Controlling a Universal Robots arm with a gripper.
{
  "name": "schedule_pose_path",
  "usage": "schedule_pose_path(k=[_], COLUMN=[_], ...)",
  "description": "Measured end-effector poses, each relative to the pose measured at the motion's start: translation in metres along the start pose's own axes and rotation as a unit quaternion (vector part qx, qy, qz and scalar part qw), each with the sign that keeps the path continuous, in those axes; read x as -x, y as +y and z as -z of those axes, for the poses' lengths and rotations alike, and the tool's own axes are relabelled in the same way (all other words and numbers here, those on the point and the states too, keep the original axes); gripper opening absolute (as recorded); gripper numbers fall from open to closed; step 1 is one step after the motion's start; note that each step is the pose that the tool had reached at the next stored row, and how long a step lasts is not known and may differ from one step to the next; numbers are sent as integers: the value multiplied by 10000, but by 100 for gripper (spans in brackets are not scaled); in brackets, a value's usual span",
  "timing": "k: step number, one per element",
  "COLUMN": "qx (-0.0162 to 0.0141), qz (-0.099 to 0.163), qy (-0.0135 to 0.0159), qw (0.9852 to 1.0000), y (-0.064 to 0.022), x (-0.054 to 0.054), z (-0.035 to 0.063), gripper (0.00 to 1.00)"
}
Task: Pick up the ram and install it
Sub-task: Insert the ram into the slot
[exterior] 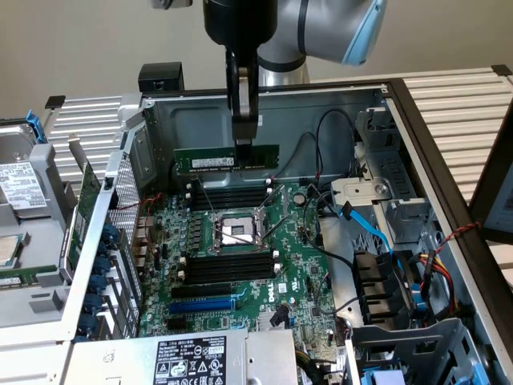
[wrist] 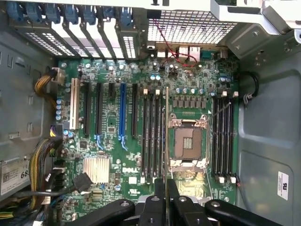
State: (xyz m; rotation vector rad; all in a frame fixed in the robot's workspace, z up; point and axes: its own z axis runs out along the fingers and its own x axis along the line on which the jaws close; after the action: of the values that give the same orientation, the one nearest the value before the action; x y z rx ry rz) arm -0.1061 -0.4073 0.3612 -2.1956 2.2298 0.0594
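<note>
One ram pinched at its top edge in the claw, held level. Hanging clear above the board, between the near black memory slots and the CPU socket. Open air off both ends.

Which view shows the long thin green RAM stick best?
The exterior view: the long thin green RAM stick shows its labelled face, gripped by the pincer. The wrist view sees the stick edge-on, a thin line.

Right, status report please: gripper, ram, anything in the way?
Gripper shut on the ram. Ram held level above the motherboard, not seated. Nothing seen between it and the black memory slots.
</note>
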Motion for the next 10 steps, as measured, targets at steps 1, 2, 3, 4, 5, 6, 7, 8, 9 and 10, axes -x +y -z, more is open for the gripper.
schedule_pose_path(k=[1,2,3,4,5,6,7,8,9,10], qx=[-5,-8,-9,-8,-9,-10,-8,-8,-9,-9], qz=[0,-1,-1,-2,-2,-4,-4,-4,-4,-3], qy=[21,44,59,71,71,74,78,79,80,80], qw=[10000,10000,10000,10000,10000,10000,10000,10000,10000,10000], y=[14,18,18,19,19,19,19,20,20,20], x=[10,23,35,45,45,55,78,103,128,148], z=[-9,-15,-16,-16,-17,-18,-17,-18,-20,-22], gripper=[14,14,14,14,14,14,14,14,14,14])
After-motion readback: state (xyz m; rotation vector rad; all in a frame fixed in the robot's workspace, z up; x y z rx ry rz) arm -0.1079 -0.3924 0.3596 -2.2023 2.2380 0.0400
